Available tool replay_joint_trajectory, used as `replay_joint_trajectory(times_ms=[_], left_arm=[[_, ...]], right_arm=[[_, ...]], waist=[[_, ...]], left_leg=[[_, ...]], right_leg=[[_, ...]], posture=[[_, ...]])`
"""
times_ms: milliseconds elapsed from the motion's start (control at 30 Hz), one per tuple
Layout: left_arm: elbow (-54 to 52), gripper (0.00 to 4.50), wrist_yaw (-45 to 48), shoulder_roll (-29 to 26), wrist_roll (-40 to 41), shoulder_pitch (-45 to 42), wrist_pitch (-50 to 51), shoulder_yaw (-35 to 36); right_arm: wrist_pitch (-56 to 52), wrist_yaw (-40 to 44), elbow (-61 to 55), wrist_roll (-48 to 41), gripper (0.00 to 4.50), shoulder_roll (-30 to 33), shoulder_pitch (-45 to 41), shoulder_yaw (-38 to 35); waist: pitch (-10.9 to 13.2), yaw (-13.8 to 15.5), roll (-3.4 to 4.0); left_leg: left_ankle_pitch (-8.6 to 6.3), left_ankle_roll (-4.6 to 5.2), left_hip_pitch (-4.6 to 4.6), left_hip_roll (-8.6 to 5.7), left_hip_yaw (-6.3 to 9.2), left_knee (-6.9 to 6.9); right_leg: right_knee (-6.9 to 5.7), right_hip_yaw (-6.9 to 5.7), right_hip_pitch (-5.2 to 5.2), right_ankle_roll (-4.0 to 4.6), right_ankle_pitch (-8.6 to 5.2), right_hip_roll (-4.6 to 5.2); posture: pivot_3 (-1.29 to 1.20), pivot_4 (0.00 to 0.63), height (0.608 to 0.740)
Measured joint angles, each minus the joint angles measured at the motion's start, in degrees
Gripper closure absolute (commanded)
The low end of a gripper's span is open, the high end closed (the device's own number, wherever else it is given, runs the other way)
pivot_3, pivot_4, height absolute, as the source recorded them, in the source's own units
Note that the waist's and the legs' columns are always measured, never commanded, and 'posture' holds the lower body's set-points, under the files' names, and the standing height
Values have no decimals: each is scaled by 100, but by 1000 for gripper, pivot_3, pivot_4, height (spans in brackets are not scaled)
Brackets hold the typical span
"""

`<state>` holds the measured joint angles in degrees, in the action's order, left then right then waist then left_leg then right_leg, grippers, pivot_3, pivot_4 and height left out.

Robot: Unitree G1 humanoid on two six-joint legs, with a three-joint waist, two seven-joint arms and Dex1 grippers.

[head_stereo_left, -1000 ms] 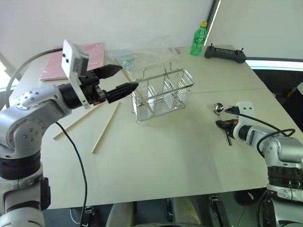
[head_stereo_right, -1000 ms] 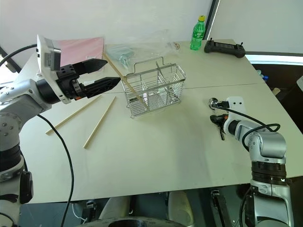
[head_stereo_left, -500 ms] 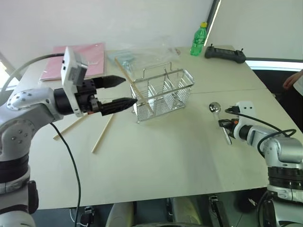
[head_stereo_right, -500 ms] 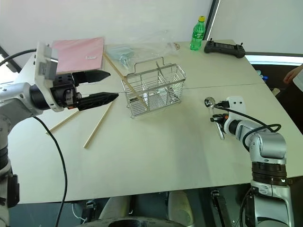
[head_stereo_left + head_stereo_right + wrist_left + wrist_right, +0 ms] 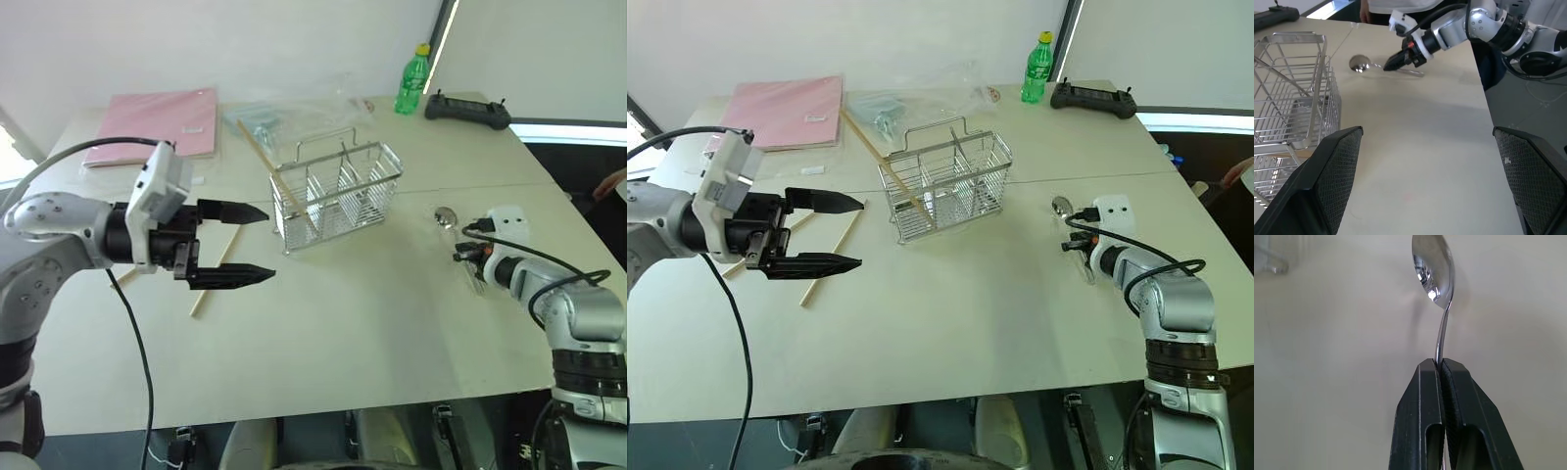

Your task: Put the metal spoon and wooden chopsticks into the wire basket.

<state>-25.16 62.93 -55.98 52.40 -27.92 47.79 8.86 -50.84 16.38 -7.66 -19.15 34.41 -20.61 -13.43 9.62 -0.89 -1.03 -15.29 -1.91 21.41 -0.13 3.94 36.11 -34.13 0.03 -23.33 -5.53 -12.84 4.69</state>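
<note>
Right pincer [image 5: 1442, 364] is pressed together on the thin handle of the metal spoon [image 5: 1434, 271], pinching it a little below the neck, with the round shiny bowl pointing away from the fingers. From the head views, this pincer and spoon sit near the counter's [image 5: 372, 323] right edge, and the spoon looks raised slightly off the surface, though that is hard to judge. The spoon appears light, rigid and smooth, so it could swivel or slip in a narrow two-finger pinch; a hold nearer the middle of the handle would likely keep it steadier.

Left pincer [image 5: 255, 245] is spread wide and holds nothing, hovering above the counter's left half with its black fingers pointing toward the right.

The wire basket [image 5: 338, 191] stands upright near the middle of the counter, toward the far edge. One of the wooden chopsticks [image 5: 266, 162] leans at a slant in the basket's left end, its top sticking out toward the far left. Two more chopsticks [image 5: 217, 271] lie flat on the counter left of the basket, partly behind the left pincer. They look light, stiff and thin, best taken near mid-length so they stay balanced.
</note>
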Motion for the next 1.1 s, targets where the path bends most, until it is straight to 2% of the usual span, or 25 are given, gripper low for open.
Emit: replay_joint_trajectory(times_ms=[133, 267, 433, 567, 967, 1067, 1100], left_arm=[[47, 0, 3, 78, -107, -62, -111, -78], [91, 0, -15, 136, -189, -100, -178, -95], [185, 0, -67, 184, -250, -138, -214, -100], [193, 0, -120, 224, -302, -208, -216, -102], [200, 0, -235, 234, -302, -226, -206, -101], [198, 0, -276, 235, -300, -263, -204, -101], [197, 0, -285, 235, -300, -275, -204, -101]], right_arm=[[704, -248, -662, 59, 4437, -159, -987, -78], [1019, -433, -930, -190, 4437, -682, -1970, -161], [1239, -642, -525, -250, 4437, -1540, -2409, 62], [1674, -693, -2, -121, 4437, -2018, -2444, 416], [2918, -680, 1612, 241, 4437, -2590, -2797, 643], [3034, -677, 1736, 283, 3587, -2690, -2797, 706], [3062, -677, 1736, 288, 3091, -2712, -2797, 723]], waist=[[7, -48, 12], [-1, -11, -1], [0, -2, -1], [1, 0, 1], [2, -28, 3], [3, -30, 5], [3, -30, 5]], left_leg=[[0, 0, -6, 5, 1, -9], [0, 0, -4, 9, 11, -16], [0, 0, 3, 3, 4, -12], [0, 0, 0, 4, 7, -15], [0, 0, -1, 4, 7, -20], [0, 0, -2, 4, 8, -20], [0, 0, -2, 4, 8, -21]], right_leg=[[-6, 0, -4, -1, 1, -6], [-4, -5, -3, 0, 0, -12], [1, -1, -4, 0, 1, -3], [-4, -2, -5, 0, 1, -4], [-6, -1, -9, 0, 1, -5], [-8, -1, -10, 0, 1, -5], [-8, -1, -9, 0, 1, -5]], posture=[[0, 150, 728], [0, 150, 728], [0, 150, 728], [0, 150, 728], [0, 150, 728], [0, 150, 728], [0, 150, 728]])
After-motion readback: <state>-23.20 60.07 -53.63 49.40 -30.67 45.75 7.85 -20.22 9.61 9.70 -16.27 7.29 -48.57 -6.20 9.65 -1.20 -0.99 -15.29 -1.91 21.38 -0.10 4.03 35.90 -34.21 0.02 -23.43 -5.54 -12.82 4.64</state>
